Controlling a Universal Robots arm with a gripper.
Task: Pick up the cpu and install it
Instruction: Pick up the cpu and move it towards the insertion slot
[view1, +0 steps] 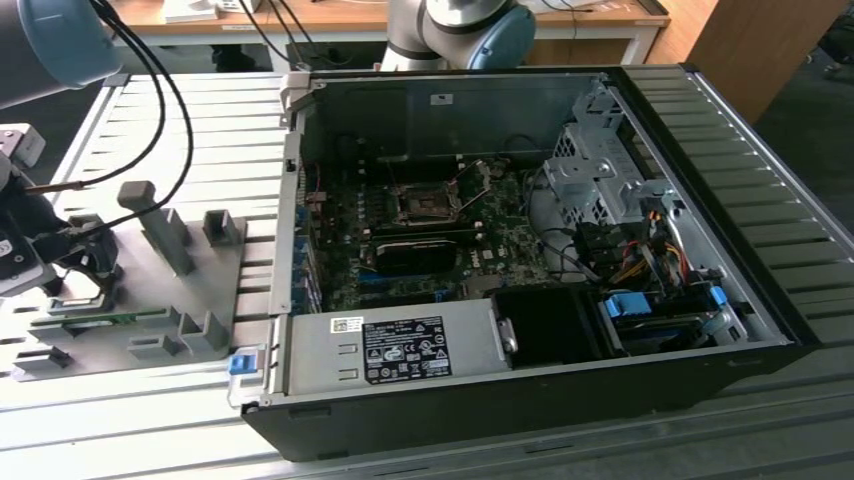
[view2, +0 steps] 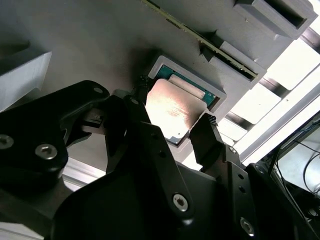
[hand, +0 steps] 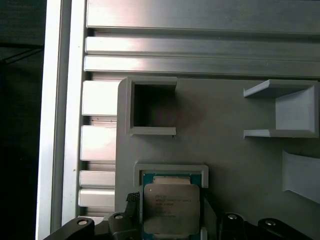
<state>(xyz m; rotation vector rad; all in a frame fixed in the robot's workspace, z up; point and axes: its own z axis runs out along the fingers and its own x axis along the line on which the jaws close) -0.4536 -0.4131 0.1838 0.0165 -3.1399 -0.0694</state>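
The cpu is a small square chip with a silvery top. It sits in, or just above, a raised grey pocket on the grey fixture plate. My gripper has one black fingertip against one edge of the chip and the other fingertip against the opposite edge, so it is shut on the cpu. In the exterior view the gripper stands low over the plate at that view's left. The dark square socket lies on the motherboard inside the open computer case.
Grey upright holders rise from the fixture plate beside the gripper. A thin green memory stick rests in slots near the pocket. An empty square pocket sits beyond the cpu. Black cables hang over the slatted metal table.
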